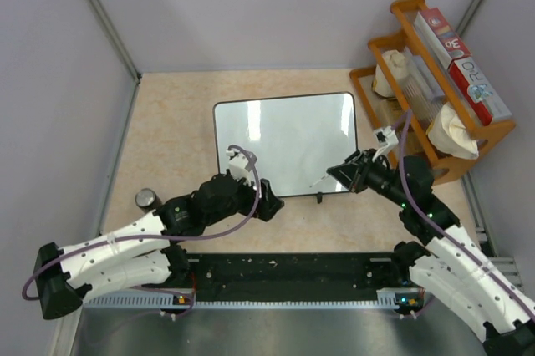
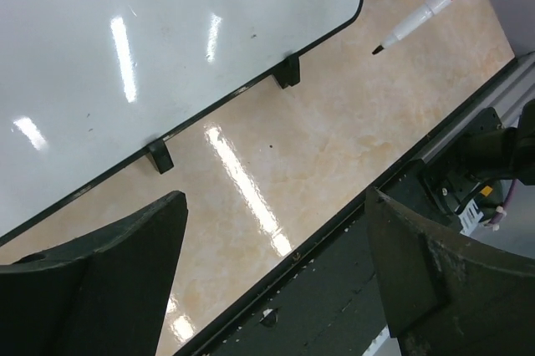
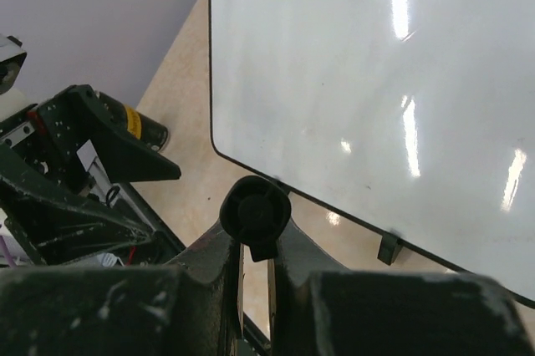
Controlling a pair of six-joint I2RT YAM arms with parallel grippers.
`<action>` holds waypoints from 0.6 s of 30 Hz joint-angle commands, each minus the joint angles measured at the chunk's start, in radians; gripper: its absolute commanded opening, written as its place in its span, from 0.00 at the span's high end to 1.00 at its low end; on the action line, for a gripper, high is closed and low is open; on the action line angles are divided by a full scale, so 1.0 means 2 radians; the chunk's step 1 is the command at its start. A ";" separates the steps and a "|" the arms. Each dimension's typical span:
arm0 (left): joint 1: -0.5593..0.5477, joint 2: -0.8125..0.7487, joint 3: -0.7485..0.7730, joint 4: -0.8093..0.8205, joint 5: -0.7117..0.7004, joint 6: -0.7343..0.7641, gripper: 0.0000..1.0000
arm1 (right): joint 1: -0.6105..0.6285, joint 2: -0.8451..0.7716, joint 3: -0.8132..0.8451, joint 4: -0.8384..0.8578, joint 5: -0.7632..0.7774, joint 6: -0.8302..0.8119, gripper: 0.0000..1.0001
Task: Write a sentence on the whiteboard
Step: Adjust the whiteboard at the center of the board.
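The whiteboard (image 1: 284,143) lies flat and blank on the beige table, its small black feet on the near edge. My right gripper (image 1: 341,174) hovers over its near right corner, shut on a white marker (image 1: 323,180) whose tip points down-left near the board's near edge. In the right wrist view the marker's black rear end (image 3: 257,208) sits clamped between the fingers of the right gripper (image 3: 255,243), with the whiteboard (image 3: 359,80) beyond. My left gripper (image 1: 269,207) is by the near left corner, open and holding nothing. In the left wrist view, the left gripper (image 2: 274,205) spans bare table, with the whiteboard (image 2: 167,38) and marker (image 2: 435,5) above.
A wooden rack (image 1: 435,80) with boxes and white items stands at the back right. A small dark cylinder (image 1: 147,198) sits at the left, also visible as a cylinder (image 3: 146,130) beside the left arm. A black rail (image 1: 284,272) runs along the near edge. Grey walls enclose the table.
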 commanded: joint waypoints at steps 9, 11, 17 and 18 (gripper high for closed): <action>0.070 -0.027 -0.037 0.100 0.111 -0.031 0.09 | -0.004 -0.115 -0.020 -0.069 0.005 -0.010 1.00; 0.092 -0.023 -0.028 0.098 0.128 -0.032 0.09 | -0.003 -0.111 -0.020 -0.062 0.009 -0.017 1.00; 0.181 0.003 0.017 0.060 0.194 -0.010 0.09 | -0.004 -0.058 0.005 -0.039 0.005 -0.032 1.00; 0.194 0.008 0.024 0.055 0.196 0.004 0.09 | -0.004 -0.051 0.013 -0.039 0.005 -0.034 1.00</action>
